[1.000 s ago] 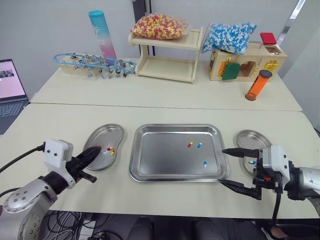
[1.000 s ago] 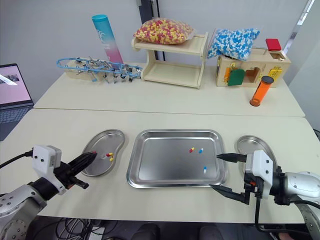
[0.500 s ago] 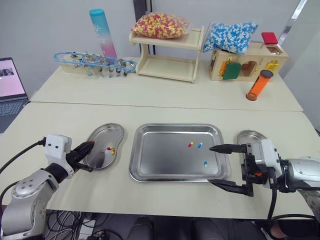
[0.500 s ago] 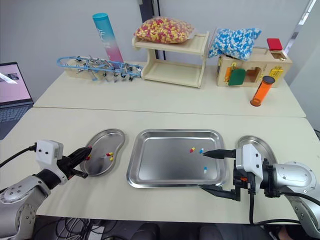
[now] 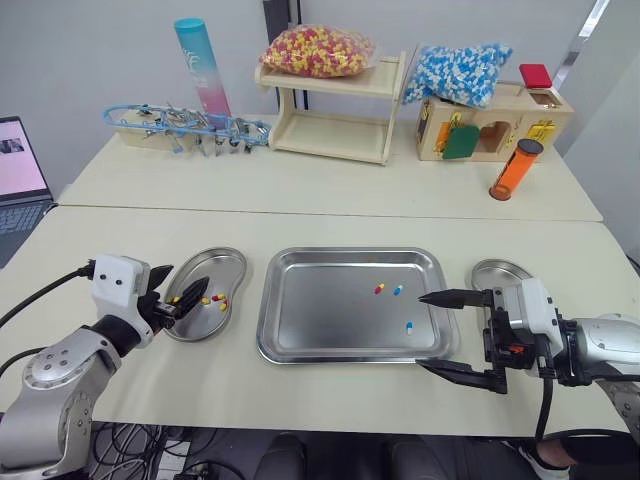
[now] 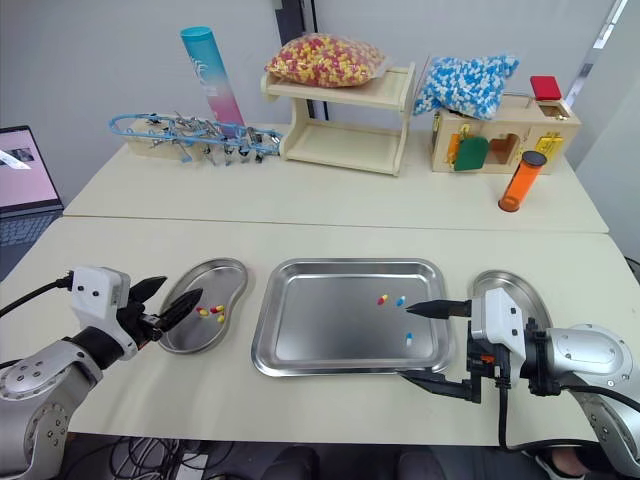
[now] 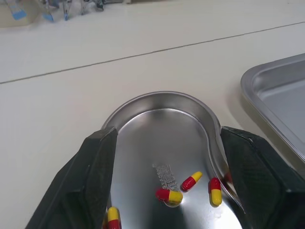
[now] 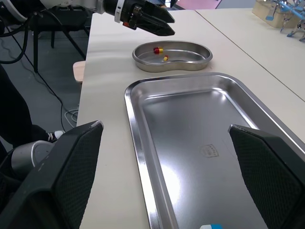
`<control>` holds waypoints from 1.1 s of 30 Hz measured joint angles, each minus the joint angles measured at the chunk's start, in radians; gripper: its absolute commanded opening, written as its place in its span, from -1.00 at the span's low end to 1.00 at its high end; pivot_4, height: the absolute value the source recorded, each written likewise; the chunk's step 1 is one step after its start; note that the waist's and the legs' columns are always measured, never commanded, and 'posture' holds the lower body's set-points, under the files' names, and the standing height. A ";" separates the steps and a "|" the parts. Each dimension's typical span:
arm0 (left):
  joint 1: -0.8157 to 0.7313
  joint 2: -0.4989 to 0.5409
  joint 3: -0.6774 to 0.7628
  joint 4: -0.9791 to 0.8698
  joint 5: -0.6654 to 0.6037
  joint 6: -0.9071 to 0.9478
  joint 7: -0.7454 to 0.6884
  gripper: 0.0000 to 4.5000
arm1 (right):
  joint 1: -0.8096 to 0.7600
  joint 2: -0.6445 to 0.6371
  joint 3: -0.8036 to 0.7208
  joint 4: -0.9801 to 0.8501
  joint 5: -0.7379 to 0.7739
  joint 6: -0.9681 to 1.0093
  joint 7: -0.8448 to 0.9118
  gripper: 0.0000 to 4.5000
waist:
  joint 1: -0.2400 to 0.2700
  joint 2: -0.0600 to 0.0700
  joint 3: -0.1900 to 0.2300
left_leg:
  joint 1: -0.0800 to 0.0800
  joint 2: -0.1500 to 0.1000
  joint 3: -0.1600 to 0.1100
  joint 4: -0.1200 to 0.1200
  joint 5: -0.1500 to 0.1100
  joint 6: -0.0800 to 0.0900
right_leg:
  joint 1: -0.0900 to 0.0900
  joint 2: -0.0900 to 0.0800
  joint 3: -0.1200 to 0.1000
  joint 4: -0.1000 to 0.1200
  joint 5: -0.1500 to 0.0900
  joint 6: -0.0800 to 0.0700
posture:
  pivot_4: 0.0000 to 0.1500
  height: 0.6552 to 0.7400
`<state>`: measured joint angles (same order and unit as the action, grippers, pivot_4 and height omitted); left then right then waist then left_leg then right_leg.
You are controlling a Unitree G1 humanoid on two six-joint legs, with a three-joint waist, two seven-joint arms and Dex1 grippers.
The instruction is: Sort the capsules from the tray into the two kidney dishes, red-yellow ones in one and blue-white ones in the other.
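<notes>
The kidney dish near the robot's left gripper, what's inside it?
The kidney dish holds at least five red-yellow capsules, with no blue-white ones visible. The open left gripper has its fingers over the dish's near corners, so anything there is hidden.

We see a shiny steel tray (image 5: pixel 300 300) lying flat, holding one red-yellow capsule (image 5: pixel 380 289) just beside a blue-white capsule (image 5: pixel 398 291), and a second blue-white capsule (image 5: pixel 409 327) nearer its front. At least five loose red-yellow capsules (image 7: pixel 169 195) lie in the left kidney dish (image 5: pixel 225 265). The right kidney dish (image 5: pixel 495 272) sits beside the tray.

tray (image 5: pixel 310 310) left half free | capsules (image 5: pixel 380 289) crowd right side | right gripper (image 5: pixel 419 330) overhangs right rim
</notes>
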<state>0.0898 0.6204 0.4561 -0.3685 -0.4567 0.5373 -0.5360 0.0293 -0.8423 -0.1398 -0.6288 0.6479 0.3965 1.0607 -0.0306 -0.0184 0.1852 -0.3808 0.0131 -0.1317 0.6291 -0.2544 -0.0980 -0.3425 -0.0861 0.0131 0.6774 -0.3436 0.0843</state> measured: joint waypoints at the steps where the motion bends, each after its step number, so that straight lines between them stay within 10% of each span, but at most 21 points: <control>1: 0.006 0.000 0.017 -0.013 -0.014 0.003 -0.001 0.58 | 0.000 0.000 0.000 0.000 -0.001 0.000 -0.002 1.00 | 0.000 0.000 0.000 | 0.000 0.000 0.000 0.000 0.000 0.000 | 0.000 0.000 0.000 0.000 0.000 0.000 | 1.00 1.00; 8: 0.115 0.050 0.107 -0.115 -0.121 0.007 -0.114 0.58 | 0.022 0.027 -0.005 0.012 -0.060 -0.058 -0.038 1.00 | 0.002 0.000 0.000 | 0.000 0.000 0.000 0.000 0.000 0.000 | 0.000 0.000 0.000 0.000 0.000 0.000 | 1.00 1.00; 13: 0.155 0.089 0.060 -0.197 -0.184 0.050 -0.187 0.99 | 0.120 0.042 -0.049 0.009 -0.098 -0.104 -0.062 1.00 | 0.008 -0.001 0.000 | 0.000 0.000 0.001 0.000 0.000 0.000 | 0.000 0.000 0.000 0.000 0.000 0.000 | 1.00 1.00; 33: 0.099 0.117 -0.124 -0.220 -0.198 0.024 -0.278 0.99 | 0.534 0.149 -0.321 -0.043 -0.205 -0.242 -0.111 1.00 | 0.000 0.000 0.000 | 0.001 0.000 0.002 -0.001 0.000 0.000 | 0.000 0.000 0.002 0.000 0.000 0.000 | 1.00 1.00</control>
<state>0.1885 0.7374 0.3324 -0.5885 -0.6548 0.5617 -0.8142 0.5631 -0.6928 -0.4605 -0.6719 0.4426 0.1550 0.9501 -0.0308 -0.0182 0.1853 -0.3799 0.0133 -0.1300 0.6284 -0.2545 -0.0979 -0.3422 -0.0860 0.0149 0.6779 -0.3438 0.0840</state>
